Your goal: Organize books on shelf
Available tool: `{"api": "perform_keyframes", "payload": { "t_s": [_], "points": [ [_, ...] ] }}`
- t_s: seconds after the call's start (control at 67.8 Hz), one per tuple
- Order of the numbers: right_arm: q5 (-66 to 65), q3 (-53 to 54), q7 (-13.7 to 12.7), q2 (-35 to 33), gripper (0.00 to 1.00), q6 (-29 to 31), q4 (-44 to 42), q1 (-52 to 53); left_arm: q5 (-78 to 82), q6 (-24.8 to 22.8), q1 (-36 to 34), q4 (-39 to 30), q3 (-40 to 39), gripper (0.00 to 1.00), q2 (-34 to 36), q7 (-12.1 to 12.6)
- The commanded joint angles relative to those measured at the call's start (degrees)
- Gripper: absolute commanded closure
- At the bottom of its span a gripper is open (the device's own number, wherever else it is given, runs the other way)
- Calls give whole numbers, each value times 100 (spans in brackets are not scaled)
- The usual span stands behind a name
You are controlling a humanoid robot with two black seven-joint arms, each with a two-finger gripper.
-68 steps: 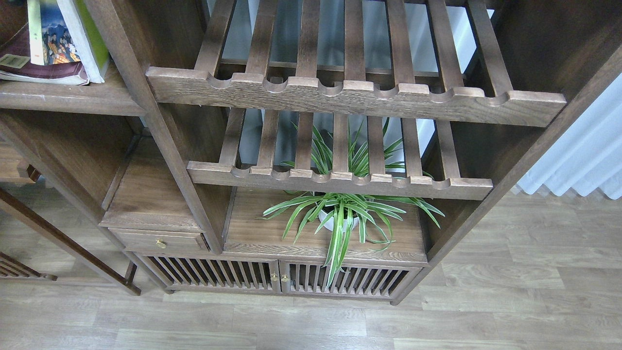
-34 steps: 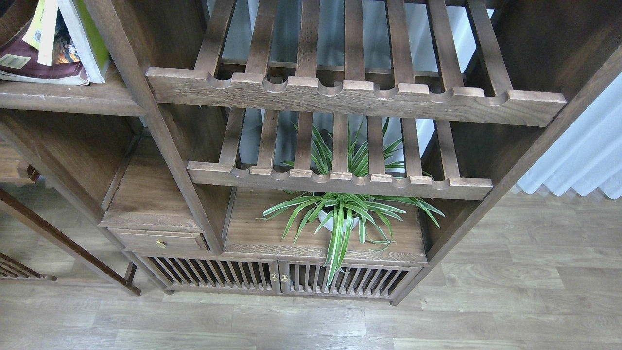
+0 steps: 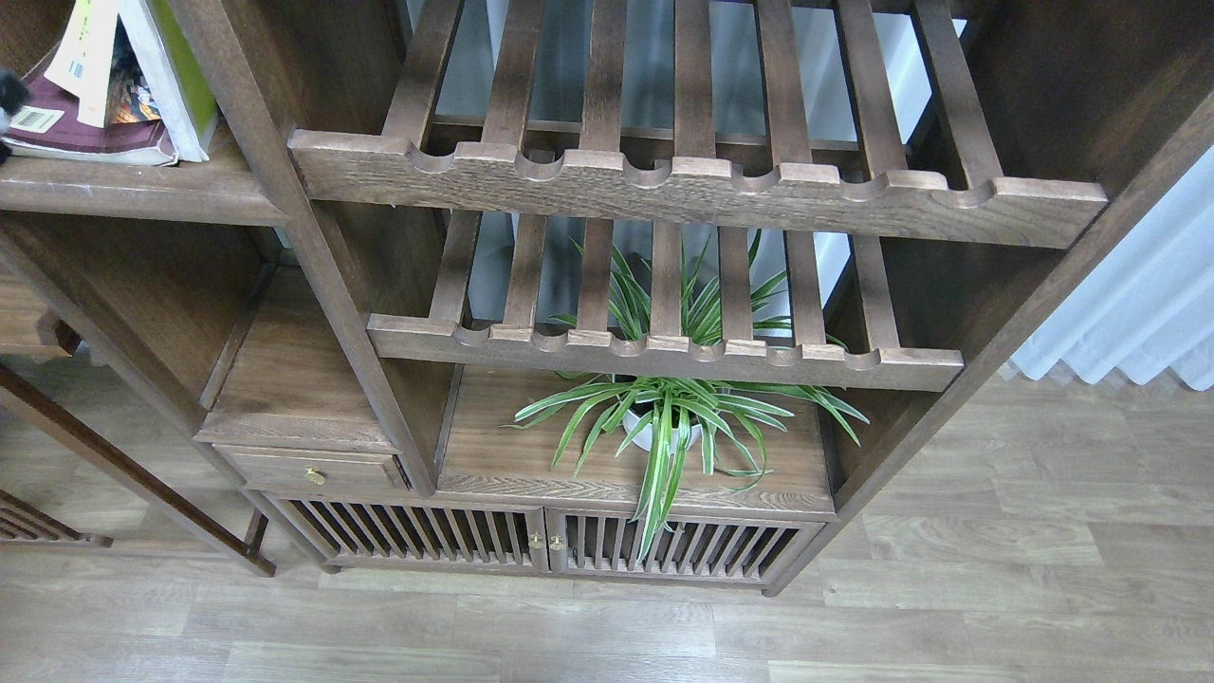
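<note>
Maroon paperback (image 3: 90,138) lies flat on the shelf (image 3: 133,185); two books (image 3: 142,71) lean above it against the upright post (image 3: 275,237), awaiting straightening. Neither claw's state can be told.

Dark-brown flat wooden shelf board (image 3: 123,185) carries a worn maroon paperback (image 3: 85,138), a white-and-green-edged paperback (image 3: 175,81) and a yellow-green thin paperback (image 3: 83,43); green-and-white striped potted plant (image 3: 669,422); grey-brown plank floor (image 3: 996,588)

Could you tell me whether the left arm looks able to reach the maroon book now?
Probably yes: the maroon book lies at the shelf's open front, and a dark blur beside it may be the left pincer. Other books lean on it.
</note>
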Motion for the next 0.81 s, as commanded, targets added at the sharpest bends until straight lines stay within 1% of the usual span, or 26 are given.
{"api": "perform_keyframes", "payload": {
  "t_s": [0.0,0.162,0.354,0.604,0.619,0.796],
  "points": [
    [-8,56,1,0,1,0,-13,128,-13,1,266,-9,122,2,-320,12],
    [-8,144,1,18,1,0,-57,278,-5,1,687,-9,342,2,-970,21],
    [1,381,1,18,1,0,-57,497,-5,1,1127,0,526,2,-1463,12],
    [1,399,1,18,1,0,-57,629,-5,1,1558,87,658,2,-2008,-5],
    [1,399,1,18,1,0,-83,682,-5,1,1636,122,702,2,-2156,-31],
    [18,390,10,18,1,0,-189,831,-13,1,1742,123,773,2,-2597,-49]
  ]
}}
